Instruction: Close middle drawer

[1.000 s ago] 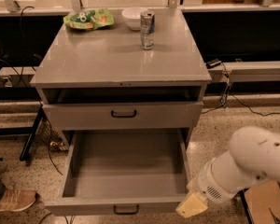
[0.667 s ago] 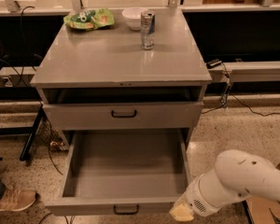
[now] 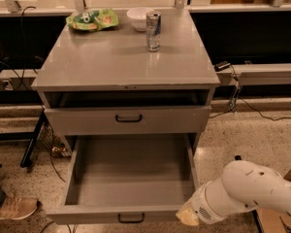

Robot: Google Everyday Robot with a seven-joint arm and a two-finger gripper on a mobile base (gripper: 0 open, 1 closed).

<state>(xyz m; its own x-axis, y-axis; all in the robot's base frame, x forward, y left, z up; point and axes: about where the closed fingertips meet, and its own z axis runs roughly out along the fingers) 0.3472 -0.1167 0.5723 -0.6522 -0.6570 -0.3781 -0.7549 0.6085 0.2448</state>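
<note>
The middle drawer [image 3: 131,178] lies at ten o'clock from my tool [image 3: 188,216], its front spanning nine-to-three; the tool's width I cannot tell.

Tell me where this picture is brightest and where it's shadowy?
Camera view: soft glare on the cabinet top; the gap beneath it is in deep shadow; the open middle drawer is dim inside; the end effector, at that drawer's front right corner, looks well lit.

Cabinet top [image 3: 116,62]: can [image 3: 153,31], bowl [image 3: 138,17], bag [image 3: 93,19]; jaws low right.
</note>
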